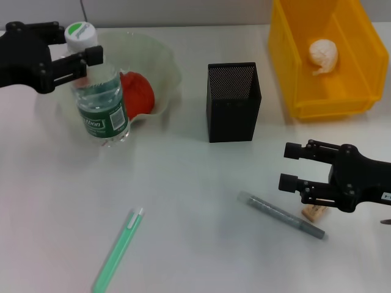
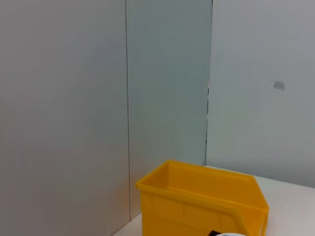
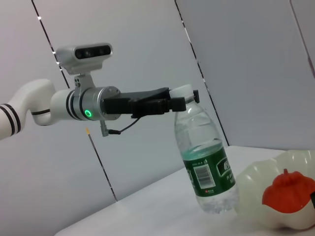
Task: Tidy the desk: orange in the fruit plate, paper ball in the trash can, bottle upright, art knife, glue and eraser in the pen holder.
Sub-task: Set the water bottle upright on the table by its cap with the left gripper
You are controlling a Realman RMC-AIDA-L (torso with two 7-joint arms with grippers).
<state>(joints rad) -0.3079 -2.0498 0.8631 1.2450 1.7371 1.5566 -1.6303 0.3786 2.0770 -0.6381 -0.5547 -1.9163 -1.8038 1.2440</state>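
Observation:
My left gripper (image 1: 90, 66) is shut on the neck of the clear bottle (image 1: 102, 107), just under its white cap. The bottle hangs nearly upright with its base off the table, in front of the pale-green fruit plate (image 1: 165, 61). The orange (image 1: 139, 91) lies in that plate. In the yellow trash can (image 1: 287, 55) sits the paper ball (image 1: 324, 55). The black mesh pen holder (image 1: 232, 101) stands mid-table. My right gripper (image 1: 285, 166) is open low at the right, beside the tan eraser (image 1: 314, 211). The right wrist view shows the bottle (image 3: 204, 162), left gripper (image 3: 177, 104) and orange (image 3: 288, 189).
A grey pen-shaped stick (image 1: 281, 215) lies just in front of my right gripper, close to the eraser's side. A green-and-white stick (image 1: 117, 249) lies near the front left edge. Which of them is glue or art knife I cannot tell. The left wrist view shows the trash can (image 2: 202, 201).

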